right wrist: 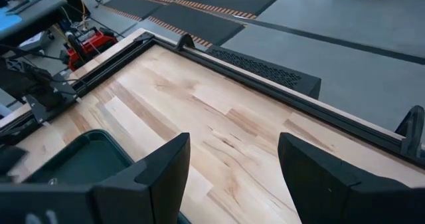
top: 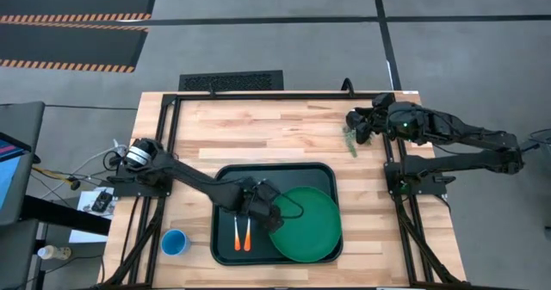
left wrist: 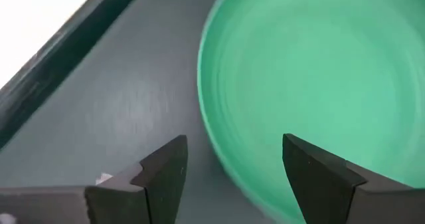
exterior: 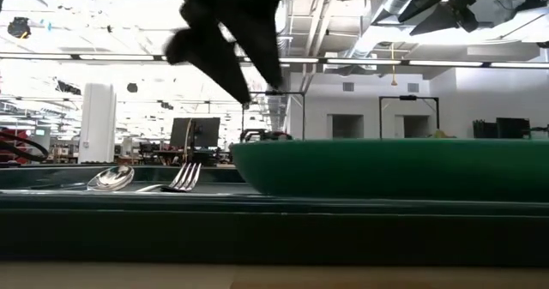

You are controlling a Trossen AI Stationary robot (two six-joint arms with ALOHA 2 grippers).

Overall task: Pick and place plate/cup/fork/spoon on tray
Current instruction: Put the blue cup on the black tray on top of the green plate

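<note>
**Clearing the Plate and Going for the Cup**

My left gripper (top: 274,219) hangs over the tray (top: 225,180), at the left edge of the plate (top: 308,225). Its fingers (left wrist: 166,174) stand apart with nothing between them; the plate's rim passes under the gap. The plate lies in the tray's right half, its near-right edge riding over the tray's rim. The fork (top: 245,233) and the spoon (top: 236,233) lie side by side in the tray's left half, handles toward the near edge. The cup (top: 175,242) stands on the bare table (top: 258,131), just outside the tray's near-left corner. I judge the cup to be the only item left to move.

Procedure, as I judge it:
1. Lift straight up so neither finger catches the plate's rim.
2. Travel left above the cutlery, not through it.
3. Descend over the cup with the fingers spread wider than its wall, one inside and one outside.

My right gripper (right wrist: 232,177) waits over the table's far right, fingers apart and empty.

View notes: only the high view shows the cup. The low view shows fork tines (exterior: 182,177) and spoon bowl (exterior: 111,178) resting flat, and the plate's wall height. The left wrist view alone confirms the empty gap.
</note>
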